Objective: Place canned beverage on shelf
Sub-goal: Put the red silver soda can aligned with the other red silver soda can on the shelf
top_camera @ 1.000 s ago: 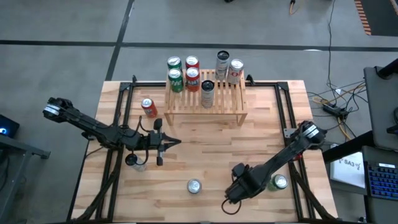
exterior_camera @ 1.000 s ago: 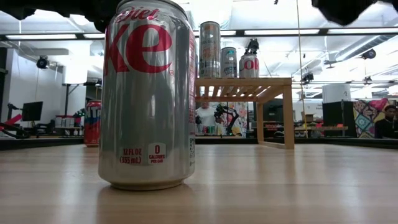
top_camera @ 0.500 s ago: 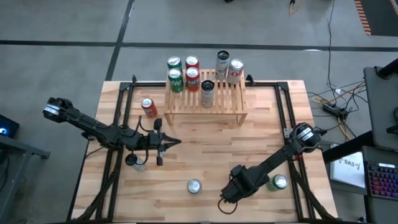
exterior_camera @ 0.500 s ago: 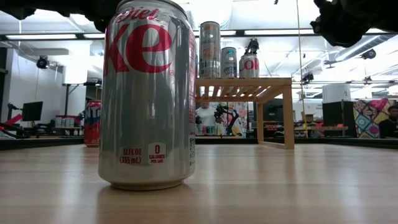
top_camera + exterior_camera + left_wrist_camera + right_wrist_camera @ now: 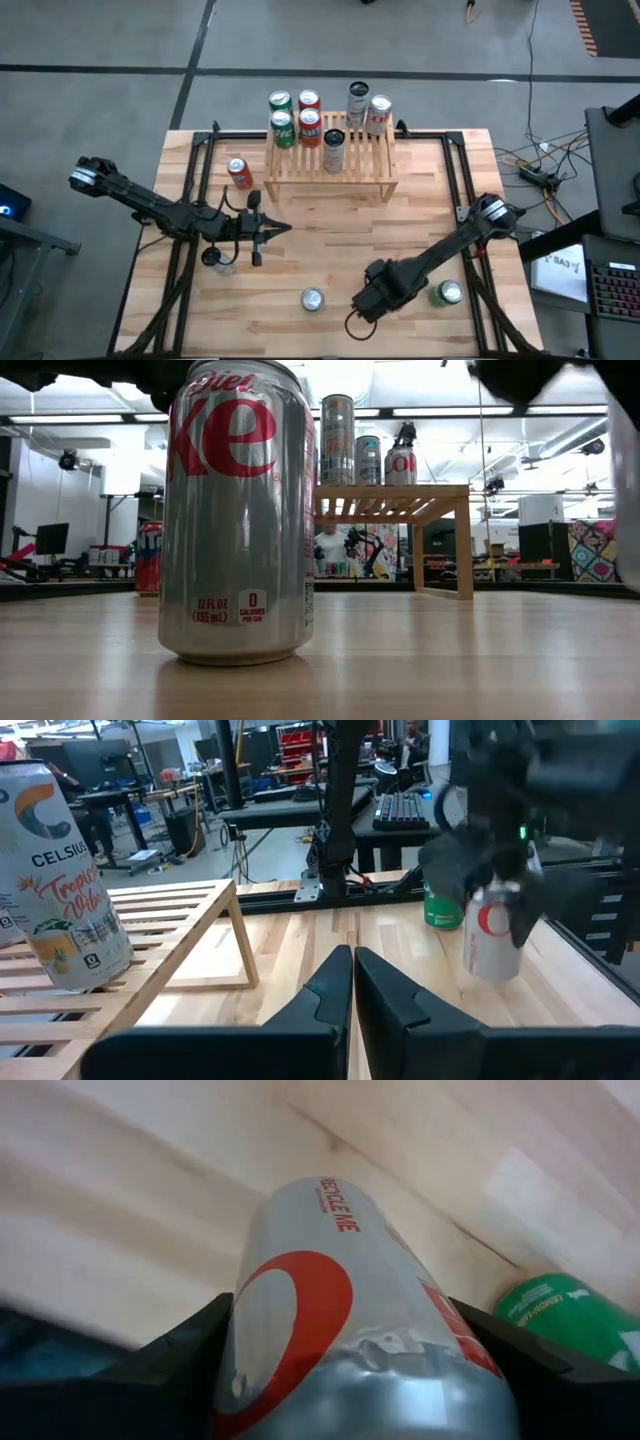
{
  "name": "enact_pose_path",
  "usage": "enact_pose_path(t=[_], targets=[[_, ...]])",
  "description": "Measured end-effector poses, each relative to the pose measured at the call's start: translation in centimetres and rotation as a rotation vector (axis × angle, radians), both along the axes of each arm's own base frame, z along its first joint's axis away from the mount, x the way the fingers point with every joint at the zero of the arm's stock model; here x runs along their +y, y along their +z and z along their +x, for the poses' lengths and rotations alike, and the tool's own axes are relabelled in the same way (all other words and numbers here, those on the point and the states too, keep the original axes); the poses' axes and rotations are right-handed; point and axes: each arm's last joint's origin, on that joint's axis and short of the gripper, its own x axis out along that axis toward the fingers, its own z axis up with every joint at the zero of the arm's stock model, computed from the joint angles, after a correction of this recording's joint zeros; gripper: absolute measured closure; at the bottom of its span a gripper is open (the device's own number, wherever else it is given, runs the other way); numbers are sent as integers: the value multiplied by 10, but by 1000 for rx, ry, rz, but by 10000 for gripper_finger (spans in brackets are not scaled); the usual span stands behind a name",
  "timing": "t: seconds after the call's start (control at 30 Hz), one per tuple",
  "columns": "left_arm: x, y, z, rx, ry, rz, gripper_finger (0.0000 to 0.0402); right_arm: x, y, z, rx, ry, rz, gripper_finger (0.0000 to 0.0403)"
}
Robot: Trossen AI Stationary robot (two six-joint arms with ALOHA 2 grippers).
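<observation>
A light butcher-block table (image 5: 330,230) edged with black metal rails (image 5: 455,175) stands on a grey floor (image 5: 100,60). At 3 o'clock lie tangled cables (image 5: 540,160), at 4 o'clock a keyboard (image 5: 612,285), and at 1 o'clock orange striped floor tape (image 5: 583,25).

silver can (image 5: 350,1340) between jaws, shelf (image 5: 330,160) holding 7 cans
</observation>
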Motion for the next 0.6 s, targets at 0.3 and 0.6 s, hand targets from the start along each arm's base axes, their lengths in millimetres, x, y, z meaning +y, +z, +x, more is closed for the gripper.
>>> enact_pose_path(t=[0.3, 0.6], targets=[[0, 0, 0, 1, 0, 0, 401, -17, 50, 8, -185, 35, -30, 115], [0, 0, 0, 1, 0, 0, 401, -37, 108, 27, -437, 132, -115, 115]])
